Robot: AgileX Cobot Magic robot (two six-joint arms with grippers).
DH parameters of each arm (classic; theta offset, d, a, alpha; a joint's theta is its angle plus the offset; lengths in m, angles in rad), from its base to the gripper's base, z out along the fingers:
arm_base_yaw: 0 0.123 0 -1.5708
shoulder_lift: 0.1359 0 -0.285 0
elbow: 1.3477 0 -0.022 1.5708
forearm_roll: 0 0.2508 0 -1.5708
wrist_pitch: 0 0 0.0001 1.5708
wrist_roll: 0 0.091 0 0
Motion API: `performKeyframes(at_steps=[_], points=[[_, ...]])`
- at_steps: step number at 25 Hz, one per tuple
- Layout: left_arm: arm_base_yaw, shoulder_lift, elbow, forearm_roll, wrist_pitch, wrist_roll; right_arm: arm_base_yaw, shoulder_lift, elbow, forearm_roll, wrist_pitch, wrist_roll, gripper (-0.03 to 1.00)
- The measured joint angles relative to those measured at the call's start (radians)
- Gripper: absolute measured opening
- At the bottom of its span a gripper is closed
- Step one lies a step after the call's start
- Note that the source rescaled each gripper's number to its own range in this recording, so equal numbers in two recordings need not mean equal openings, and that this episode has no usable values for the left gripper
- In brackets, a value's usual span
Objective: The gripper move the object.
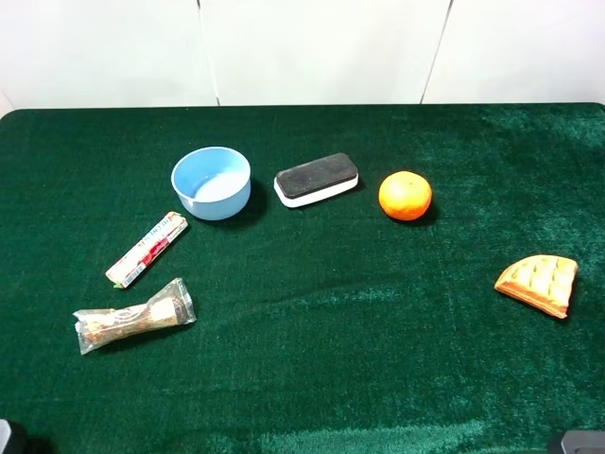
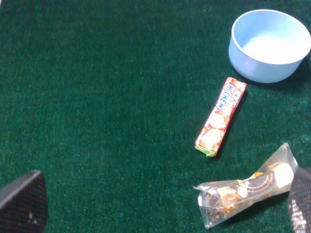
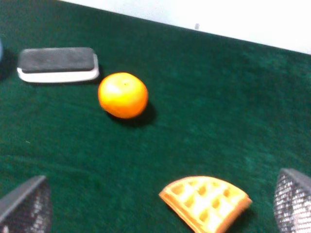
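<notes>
The light blue bowl [image 1: 211, 183] stands upright and empty on the green cloth, at the back left. It also shows in the left wrist view [image 2: 269, 46]. My left gripper [image 2: 161, 206] is open and empty, well short of the bowl, with only its two dark fingertips [image 2: 22, 204] in view. My right gripper [image 3: 159, 206] is open and empty, with its fingertips [image 3: 294, 201] wide apart, near the front right. In the high view only a corner of each arm shows at the bottom edge.
A red candy stick [image 1: 146, 249] and a clear-wrapped snack [image 1: 134, 317] lie in front of the bowl. A black-and-white eraser [image 1: 317, 179] lies right of the bowl, then an orange [image 1: 405, 195]. A waffle wedge [image 1: 539, 284] lies at the right.
</notes>
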Motion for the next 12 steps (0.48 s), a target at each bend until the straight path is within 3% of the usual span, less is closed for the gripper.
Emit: performKeyframes(at_steps=[4, 12], points=[[0.0, 0.0, 0.0, 0.0, 0.0, 0.0, 0.0, 0.0, 0.027, 0.055, -0.05, 0.001, 1.0], [0.0, 0.0, 0.0, 0.0, 0.0, 0.0, 0.0, 0.0, 0.031, 0.021, -0.073, 0.064, 1.0]])
